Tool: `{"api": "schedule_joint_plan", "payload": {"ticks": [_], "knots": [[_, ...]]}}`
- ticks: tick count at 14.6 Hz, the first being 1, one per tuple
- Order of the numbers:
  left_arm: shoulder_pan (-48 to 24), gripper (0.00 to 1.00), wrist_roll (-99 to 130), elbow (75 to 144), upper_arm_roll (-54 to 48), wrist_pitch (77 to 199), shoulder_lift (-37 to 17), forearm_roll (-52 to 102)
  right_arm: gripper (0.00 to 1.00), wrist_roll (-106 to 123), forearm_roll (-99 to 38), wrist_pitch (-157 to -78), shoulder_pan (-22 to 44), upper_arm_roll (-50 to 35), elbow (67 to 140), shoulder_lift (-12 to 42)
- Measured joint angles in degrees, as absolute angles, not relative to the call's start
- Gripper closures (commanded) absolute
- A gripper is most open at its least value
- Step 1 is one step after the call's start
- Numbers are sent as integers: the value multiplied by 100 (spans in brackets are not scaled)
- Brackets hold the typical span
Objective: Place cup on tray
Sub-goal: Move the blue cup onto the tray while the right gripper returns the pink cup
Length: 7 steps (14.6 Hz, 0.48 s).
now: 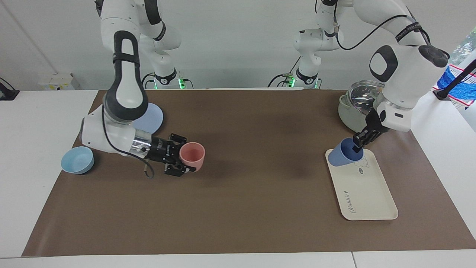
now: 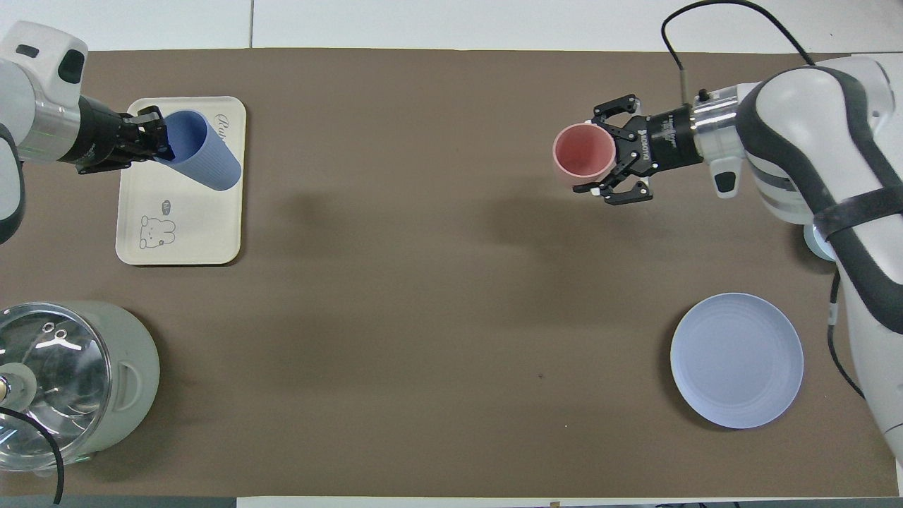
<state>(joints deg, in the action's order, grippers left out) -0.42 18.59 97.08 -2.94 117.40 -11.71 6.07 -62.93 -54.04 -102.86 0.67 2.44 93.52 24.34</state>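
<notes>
At the right arm's end of the brown mat, a light-blue round plastic bowl (image 1: 77, 159) sits at nine o'clock of the right gripper (image 1: 185, 156), whose fingers clasp a pink tapered plastic cup (image 1: 192, 155). Toward the left arm's end, the left gripper (image 1: 359, 143) pinches the rim of the periwinkle-blue tapered plastic cup (image 1: 345, 152), tilted over the cream-white rectangular plastic tray's (image 1: 366, 193) twelve o'clock end; whether it touches is unclear.
</notes>
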Motion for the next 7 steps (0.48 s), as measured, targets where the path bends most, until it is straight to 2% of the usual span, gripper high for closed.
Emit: {"api": "schedule_joint_plan", "payload": {"ticks": [4, 7], "knots": [[679, 100, 1144, 10150, -283, 12605, -1415, 576, 100, -5518, -4958, -9534, -950, 247, 9395, 2463], [932, 100, 936, 10362, -282, 12964, -1514, 575, 100, -5080, -4833, -9277, -1329, 231, 9388, 2585]]}}
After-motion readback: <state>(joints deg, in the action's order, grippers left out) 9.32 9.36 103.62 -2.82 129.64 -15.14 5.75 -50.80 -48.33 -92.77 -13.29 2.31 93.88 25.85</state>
